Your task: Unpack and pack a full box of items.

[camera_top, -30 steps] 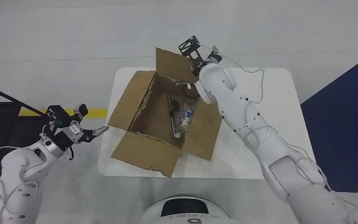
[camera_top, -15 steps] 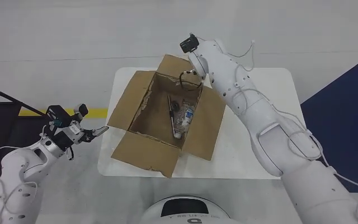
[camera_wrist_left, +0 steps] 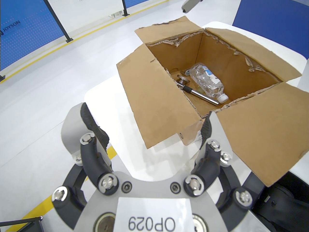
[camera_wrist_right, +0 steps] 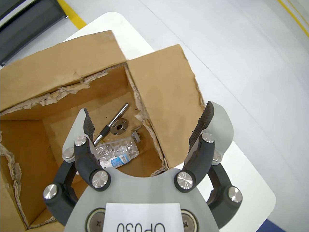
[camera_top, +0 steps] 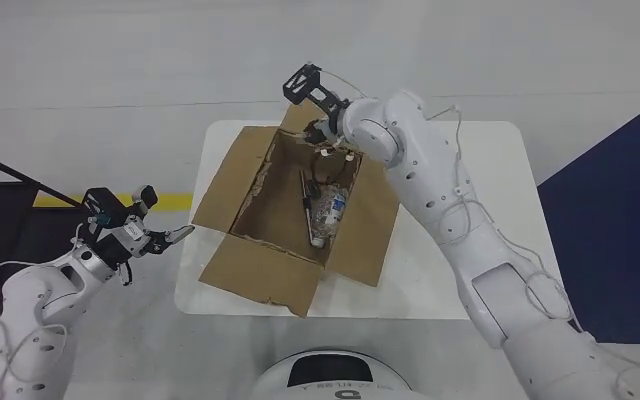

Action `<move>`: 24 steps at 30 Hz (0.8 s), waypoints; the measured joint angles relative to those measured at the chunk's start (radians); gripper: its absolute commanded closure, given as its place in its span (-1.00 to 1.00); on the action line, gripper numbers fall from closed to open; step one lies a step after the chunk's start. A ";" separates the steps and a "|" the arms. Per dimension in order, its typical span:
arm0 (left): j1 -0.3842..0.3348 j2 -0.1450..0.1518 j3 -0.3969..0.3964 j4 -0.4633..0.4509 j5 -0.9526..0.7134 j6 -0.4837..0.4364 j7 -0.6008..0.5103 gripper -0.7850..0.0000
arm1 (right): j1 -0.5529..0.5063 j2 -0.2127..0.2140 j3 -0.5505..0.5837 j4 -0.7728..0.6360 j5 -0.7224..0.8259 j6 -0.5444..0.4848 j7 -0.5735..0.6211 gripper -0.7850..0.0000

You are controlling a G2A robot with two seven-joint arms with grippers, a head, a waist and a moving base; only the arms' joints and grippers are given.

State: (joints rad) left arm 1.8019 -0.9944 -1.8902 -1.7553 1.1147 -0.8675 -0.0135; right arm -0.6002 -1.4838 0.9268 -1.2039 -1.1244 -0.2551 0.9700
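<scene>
An open cardboard box point(camera_top: 235, 175) stands on the white table point(camera_top: 480, 200) with all its flaps folded out. On its floor lie a clear plastic bottle point(camera_top: 328, 212) point(camera_wrist_left: 206, 82) point(camera_wrist_right: 118, 153), a metal rod point(camera_wrist_left: 200, 95) point(camera_wrist_right: 115, 120), a round flange point(camera_wrist_right: 118, 126) and a small metal bracket point(camera_wrist_right: 136, 135). My right gripper point(camera_top: 308, 88) point(camera_wrist_right: 147, 117) hangs open and empty above the box's far flap, looking down into it. Off the table's left edge, my left gripper point(camera_top: 168, 213) point(camera_wrist_left: 147, 119) is open and empty, facing the box.
White tabletop lies bare to the right of the box point(camera_top: 470, 160). A yellow floor line point(camera_top: 170, 200) runs left of the table. Blue panels point(camera_wrist_left: 26, 22) stand in the room behind, and a dark rack point(camera_wrist_right: 26, 13) sits on the floor beyond the table.
My right arm has swung and turned its wrist, carrying the gripper leftward above the box's far flap. The left arm and the box contents have not moved.
</scene>
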 measured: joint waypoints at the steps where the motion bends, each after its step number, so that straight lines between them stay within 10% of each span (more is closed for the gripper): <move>1: 0.000 0.000 0.000 0.000 0.000 0.000 0.000 -1.00 | 0.008 0.000 -0.001 0.013 0.000 0.028 0.000 -1.00; 5: 0.000 0.000 0.000 0.000 0.000 0.000 0.000 -1.00 | 0.001 0.000 -0.009 0.009 -0.005 0.052 -0.007 -1.00; 14: 0.000 0.000 0.000 0.000 0.000 0.000 0.000 -1.00 | -0.005 -0.023 -0.159 0.076 0.034 -0.268 0.027 -1.00; 20: 0.000 0.000 0.000 0.000 0.000 0.000 0.000 -1.00 | 0.009 -0.053 -0.220 0.199 0.099 -0.271 0.043 -0.18; 24: 0.000 0.000 0.000 0.000 0.000 0.000 0.000 -1.00 | 0.024 -0.083 -0.270 0.281 0.141 -0.238 0.071 -0.20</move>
State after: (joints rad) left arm 1.8018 -0.9944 -1.8902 -1.7553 1.1147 -0.8675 -0.0135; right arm -0.5766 -1.5671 0.6573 -0.9231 -0.9837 -0.4933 1.0406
